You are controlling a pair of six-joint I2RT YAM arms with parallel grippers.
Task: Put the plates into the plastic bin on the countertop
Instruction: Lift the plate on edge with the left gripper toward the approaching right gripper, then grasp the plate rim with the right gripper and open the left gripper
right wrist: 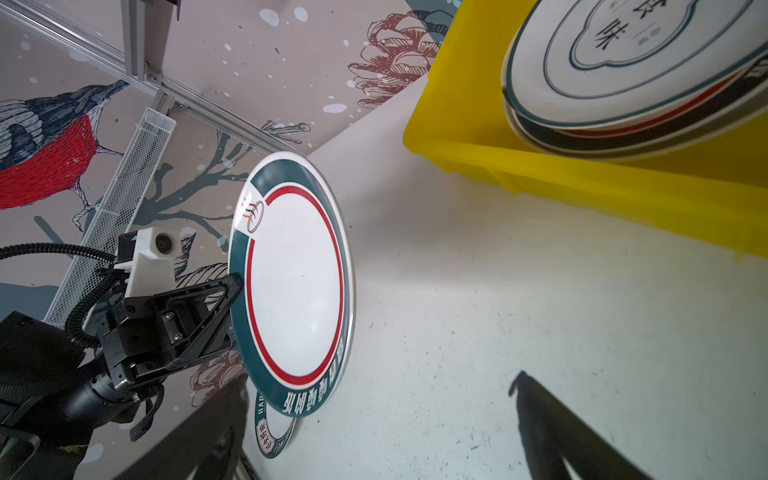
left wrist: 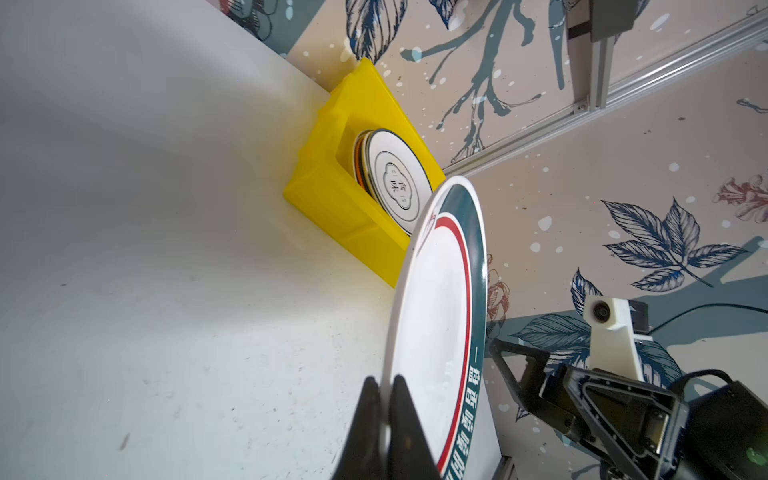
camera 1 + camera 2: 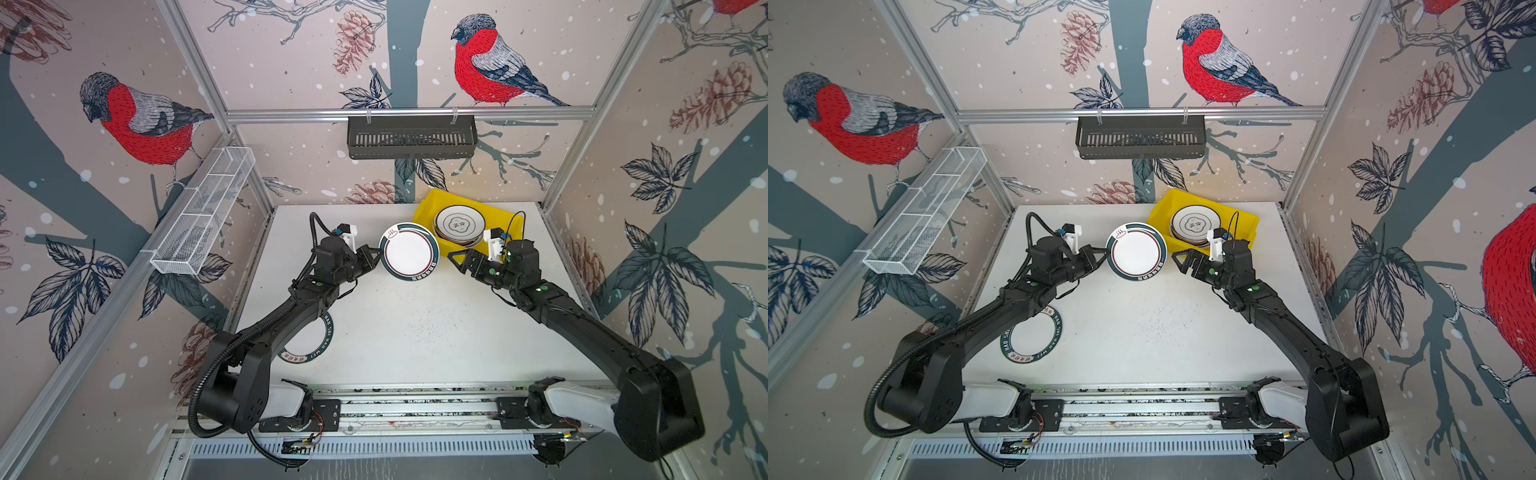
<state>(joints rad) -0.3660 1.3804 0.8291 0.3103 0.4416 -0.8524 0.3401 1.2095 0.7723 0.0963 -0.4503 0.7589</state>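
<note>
1. Nearest the camera, the base rail (image 3: 415,405) is carrying two black arms, both reaching away over the white countertop (image 3: 415,332).
2. The left gripper (image 3: 376,257) is clamping the rim of a teal-rimmed plate (image 3: 409,251), holding it raised and tilted just beside the yellow plastic bin (image 3: 428,203) at the countertop's back, right of centre.
3. The bin is already holding a stack of plates (image 3: 459,226). Another lettered plate (image 3: 1034,338) is lying flat beneath the left arm.
4. To go well, I judge the carried plate should be clearing the bin's near lip, then levelling over the stack before release.
5. The left arm is stretching forward, wrist rolled. The right arm is bending inward, with the right gripper (image 3: 455,262) gaping wide and empty, facing the plate.
</note>
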